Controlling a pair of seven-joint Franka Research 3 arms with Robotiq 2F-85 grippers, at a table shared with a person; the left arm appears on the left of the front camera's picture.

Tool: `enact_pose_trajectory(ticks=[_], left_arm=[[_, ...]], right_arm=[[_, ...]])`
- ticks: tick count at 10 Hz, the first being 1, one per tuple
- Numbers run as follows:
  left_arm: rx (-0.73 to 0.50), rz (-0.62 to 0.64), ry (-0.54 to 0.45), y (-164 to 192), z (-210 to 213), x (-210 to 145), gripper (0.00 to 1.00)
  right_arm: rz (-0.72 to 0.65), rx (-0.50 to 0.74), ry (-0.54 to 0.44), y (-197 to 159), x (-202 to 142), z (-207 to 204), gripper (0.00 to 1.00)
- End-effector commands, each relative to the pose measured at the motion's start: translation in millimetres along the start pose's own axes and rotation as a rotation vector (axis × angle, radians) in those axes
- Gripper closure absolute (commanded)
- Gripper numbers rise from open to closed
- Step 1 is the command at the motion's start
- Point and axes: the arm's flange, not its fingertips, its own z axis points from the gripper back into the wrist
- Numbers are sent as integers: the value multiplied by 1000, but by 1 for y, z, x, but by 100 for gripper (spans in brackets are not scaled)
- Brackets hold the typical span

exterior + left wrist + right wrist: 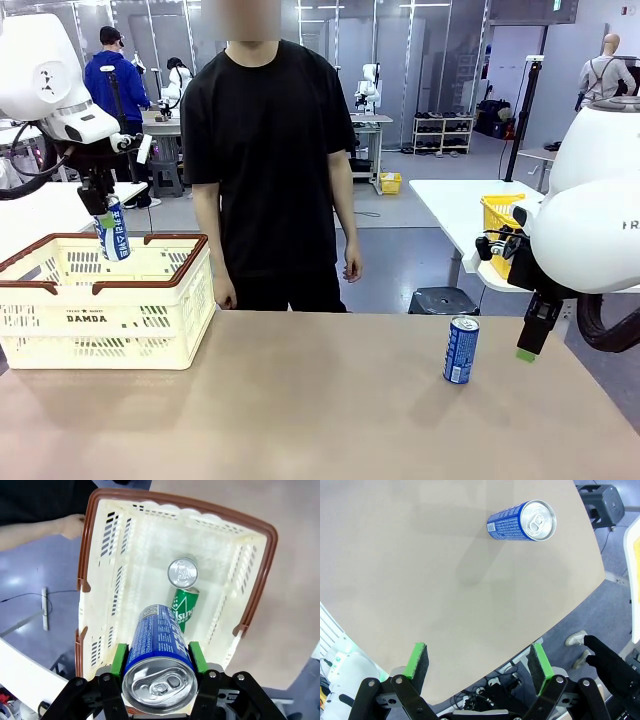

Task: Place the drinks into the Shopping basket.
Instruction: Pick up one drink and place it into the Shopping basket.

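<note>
My left gripper (103,215) hangs above the Shopping basket (100,320), shut on a blue can (112,232) held upright over its back part. From the left wrist, green pads (120,657) clamp that blue can (157,655) on both sides, and below it a green can (184,597) stands upright on the floor of the Shopping basket (267,555). Another blue can (461,349) stands on the table at the right. My right gripper (532,335) hovers open just right of it and above the table edge; its wrist view has that can (521,521) far ahead of the fingers (416,662).
A person in black stands at the far side, hands down by the table's back edge (300,312). A yellow mesh basket (497,222) sits on a white table behind my right arm. The tan tabletop (300,400) lies bare between the basket and the right can.
</note>
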Motion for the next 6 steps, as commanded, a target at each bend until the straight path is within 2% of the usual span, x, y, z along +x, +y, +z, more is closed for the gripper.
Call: enact_pose_trajectory(ticks=[1, 2, 6], left_arm=[[7, -26, -11, 11, -1, -1, 42], [0, 0, 0, 0, 0, 0, 42], [-9, -4, 0, 3, -7, 1, 42]], right_arm=[[-2, 3, 0, 0, -1, -1, 0], [-2, 3, 0, 0, -1, -1, 0], [-2, 3, 0, 0, -1, -1, 0]])
